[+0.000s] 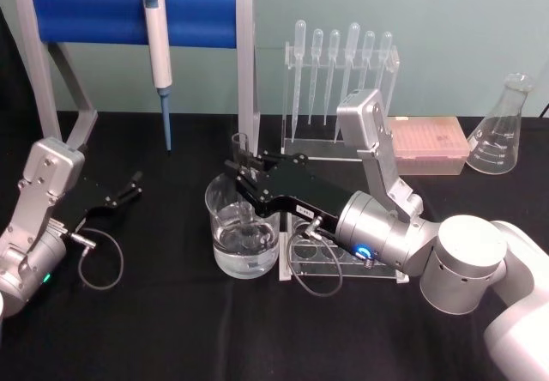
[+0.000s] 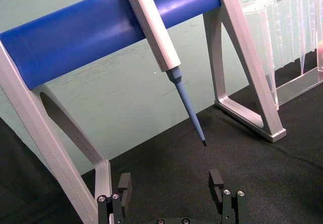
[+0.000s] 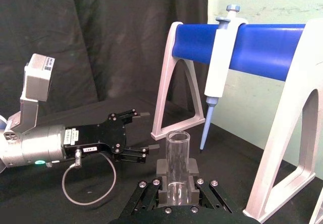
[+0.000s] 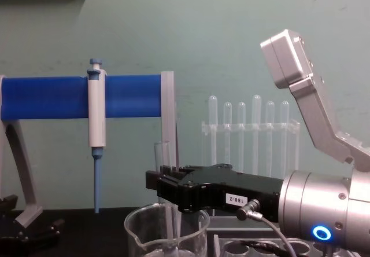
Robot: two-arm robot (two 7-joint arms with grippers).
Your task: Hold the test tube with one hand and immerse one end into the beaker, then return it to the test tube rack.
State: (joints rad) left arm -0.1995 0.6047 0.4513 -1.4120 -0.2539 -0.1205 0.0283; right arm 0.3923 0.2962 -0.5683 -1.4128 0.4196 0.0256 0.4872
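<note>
The test tube stands upright, and my right gripper is shut on it just below its open rim. In the right wrist view the test tube sits clamped between the black fingers. It hangs over the beaker, which holds clear water at the table's middle. In the chest view the test tube's lower part reaches down inside the beaker; I cannot tell whether its end touches the water. My left gripper rests open and empty at the left, away from the beaker.
A blue-barred stand with a hanging blue-tipped pipette is at the back left. A rack of plastic pipettes, a pink tip box and a conical flask line the back right. A clear tube rack lies under my right wrist.
</note>
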